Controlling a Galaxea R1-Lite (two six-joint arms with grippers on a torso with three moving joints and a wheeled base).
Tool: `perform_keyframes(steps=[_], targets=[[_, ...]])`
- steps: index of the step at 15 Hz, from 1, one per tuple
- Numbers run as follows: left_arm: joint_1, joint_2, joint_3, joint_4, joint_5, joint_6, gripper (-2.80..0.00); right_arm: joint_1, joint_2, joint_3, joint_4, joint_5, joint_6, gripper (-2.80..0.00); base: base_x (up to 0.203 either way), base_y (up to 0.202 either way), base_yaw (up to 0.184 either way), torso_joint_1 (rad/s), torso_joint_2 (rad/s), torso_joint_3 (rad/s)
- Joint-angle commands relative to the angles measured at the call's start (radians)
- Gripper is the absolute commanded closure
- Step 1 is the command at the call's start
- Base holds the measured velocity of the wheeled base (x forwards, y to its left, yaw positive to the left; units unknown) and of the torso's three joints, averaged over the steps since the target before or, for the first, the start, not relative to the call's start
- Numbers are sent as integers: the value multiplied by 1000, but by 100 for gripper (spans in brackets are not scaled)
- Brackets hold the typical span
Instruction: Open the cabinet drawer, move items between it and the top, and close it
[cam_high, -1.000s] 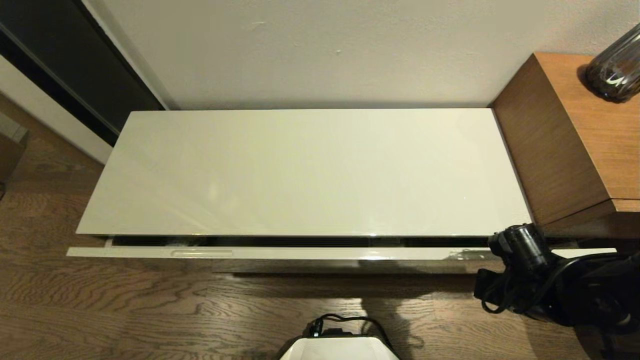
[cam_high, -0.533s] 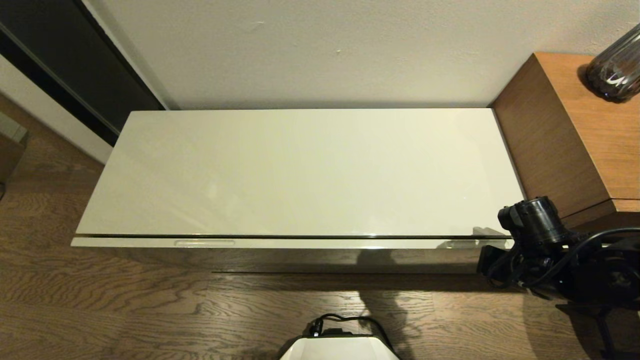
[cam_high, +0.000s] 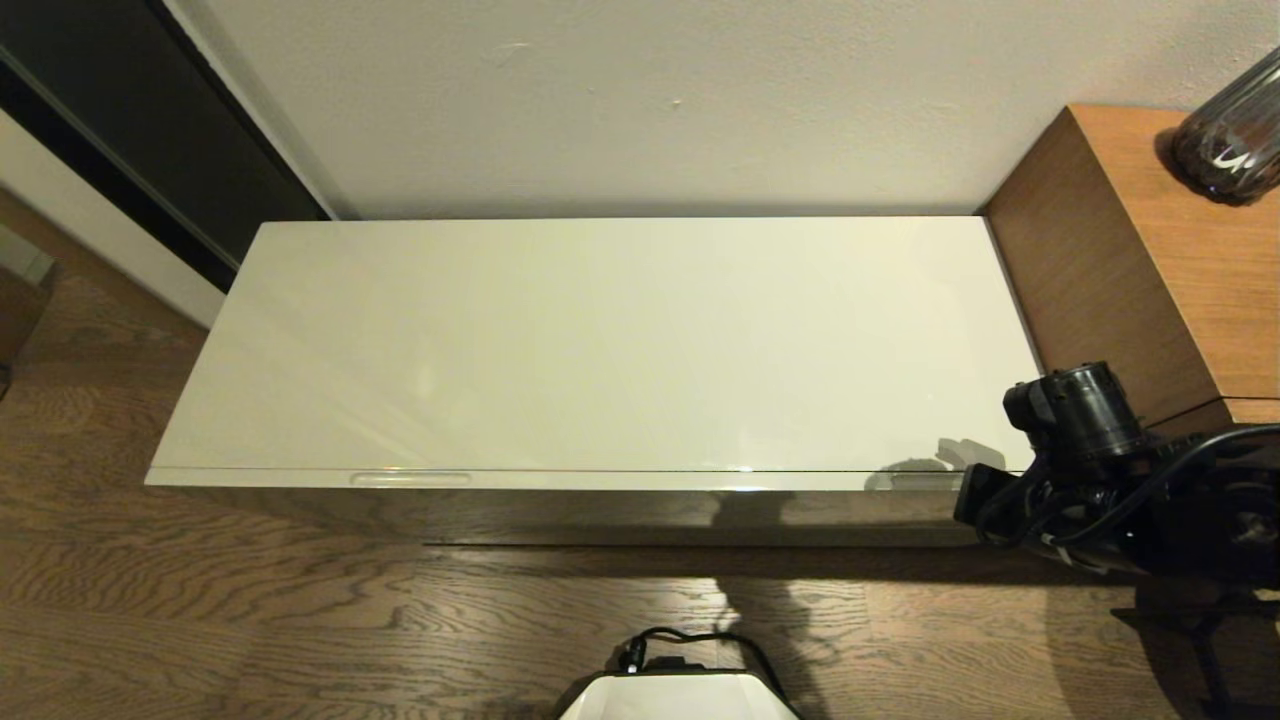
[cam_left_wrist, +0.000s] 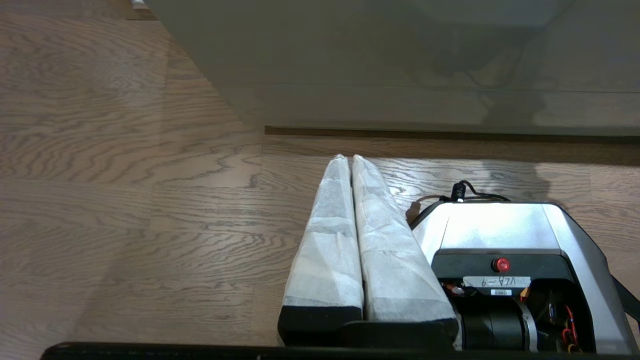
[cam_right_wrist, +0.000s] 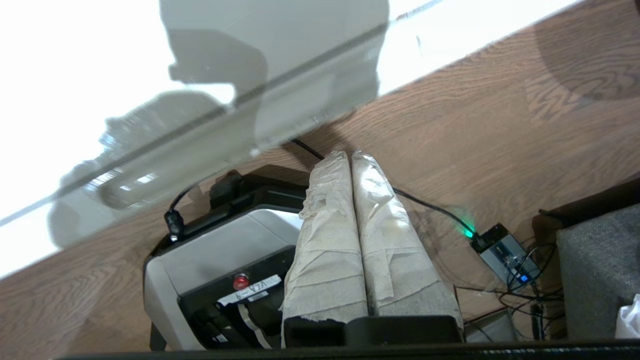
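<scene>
The cabinet drawer (cam_high: 640, 481) is pushed in, its front edge flush under the top (cam_high: 600, 340). One finger slot (cam_high: 410, 478) shows towards the left of that edge, and the other (cam_high: 920, 480) is just beside my right arm (cam_high: 1075, 470). That arm hangs at the cabinet's front right corner. My right gripper (cam_right_wrist: 348, 154) is shut and empty, pointing down at the floor, with the drawer edge (cam_right_wrist: 210, 145) behind it. My left gripper (cam_left_wrist: 347, 157) is also shut and empty, high over the floor in front of the cabinet face (cam_left_wrist: 400, 55). Both packets are out of view.
A taller brown wood-grain unit (cam_high: 1150, 270) adjoins the cabinet's right end, and a dark glass vase (cam_high: 1230, 140) stands on it. My white base (cam_high: 680, 695) sits on the wood floor in front. Cables and a small box (cam_right_wrist: 505, 250) lie on the floor.
The drawer slid in from a narrow open gap to fully shut. My right arm moved with it towards the cabinet's right front corner.
</scene>
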Motion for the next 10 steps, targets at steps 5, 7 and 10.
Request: perform_keyframes(steps=[5,7,10], targets=[[0,0,0,2,1,0,0,13,-272,-67,253,2,-2,0,0,0,0,0,0,0],[-1,0,0,2,1,0,0,14,-464,-129,493,1,-3,0,0,0,0,0,0,0],[-1,0,0,2,0,0,0,-5,-717,-392,1027,2,0,0,0,0,0,0,0,0]])
